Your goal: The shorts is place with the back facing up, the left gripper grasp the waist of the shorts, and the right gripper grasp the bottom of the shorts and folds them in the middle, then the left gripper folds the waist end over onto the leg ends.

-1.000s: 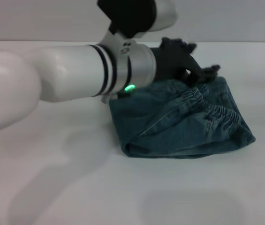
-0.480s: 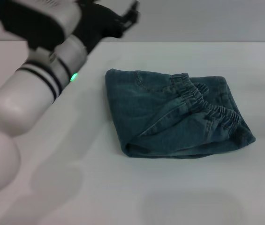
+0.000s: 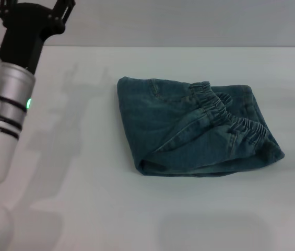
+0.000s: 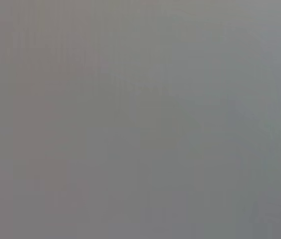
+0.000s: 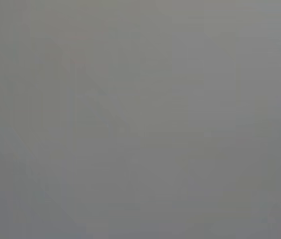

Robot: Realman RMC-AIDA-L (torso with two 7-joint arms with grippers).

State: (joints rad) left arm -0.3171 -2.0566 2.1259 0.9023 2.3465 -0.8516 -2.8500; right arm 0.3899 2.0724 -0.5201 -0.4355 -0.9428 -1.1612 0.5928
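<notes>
The blue denim shorts (image 3: 194, 130) lie folded into a compact bundle on the white table (image 3: 84, 209), right of centre in the head view. Their gathered elastic waist (image 3: 231, 117) runs across the top layer toward the right. My left gripper (image 3: 34, 4) is raised at the far left, well away from the shorts, open and holding nothing. Its fingertips reach the picture's upper edge. The right gripper shows in no view. Both wrist views show only flat grey.
The white and silver left arm (image 3: 1, 115) fills the left edge of the head view, with a green light on its wrist. A grey wall (image 3: 189, 21) runs behind the table's far edge.
My left arm has let go of the shorts' waist and swung away from over them to the far left, rising. The folded shorts have stayed put.
</notes>
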